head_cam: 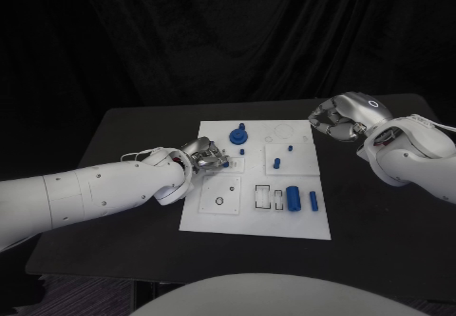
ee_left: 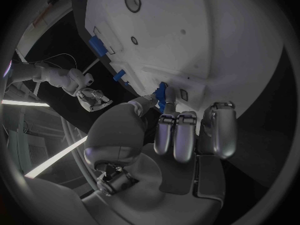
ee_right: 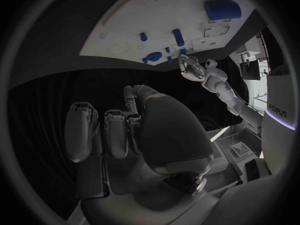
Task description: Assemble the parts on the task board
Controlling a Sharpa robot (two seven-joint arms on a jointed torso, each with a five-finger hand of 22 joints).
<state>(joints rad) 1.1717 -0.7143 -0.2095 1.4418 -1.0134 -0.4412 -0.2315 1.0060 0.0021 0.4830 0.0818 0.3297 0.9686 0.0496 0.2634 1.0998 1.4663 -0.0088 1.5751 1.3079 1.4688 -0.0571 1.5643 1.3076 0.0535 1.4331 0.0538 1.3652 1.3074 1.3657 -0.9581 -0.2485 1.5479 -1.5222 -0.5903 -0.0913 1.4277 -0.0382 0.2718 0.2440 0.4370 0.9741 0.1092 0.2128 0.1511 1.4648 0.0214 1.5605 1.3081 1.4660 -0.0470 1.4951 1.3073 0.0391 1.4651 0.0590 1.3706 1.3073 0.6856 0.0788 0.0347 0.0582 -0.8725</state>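
The white task board (head_cam: 256, 220) lies in the middle of the black table. My left hand (head_cam: 205, 157) is at the board's left edge and pinches a small blue part (ee_left: 162, 97) between thumb and fingertips, just above the board (ee_left: 187, 35). On the board are a round blue part (head_cam: 238, 136), a short peg (head_cam: 277, 163), a thick cylinder (head_cam: 294, 199) and a slim pin (head_cam: 313, 201). My right hand (head_cam: 340, 120) hovers off the board's far right corner, its fingers (ee_right: 119, 132) curled in with nothing in them.
Outlined recesses (head_cam: 221, 199) mark the board's near left part, beside narrow slots (head_cam: 263, 196). Bare black table (head_cam: 380, 224) surrounds the board on every side. The table's near edge (head_cam: 114, 276) runs close to me.
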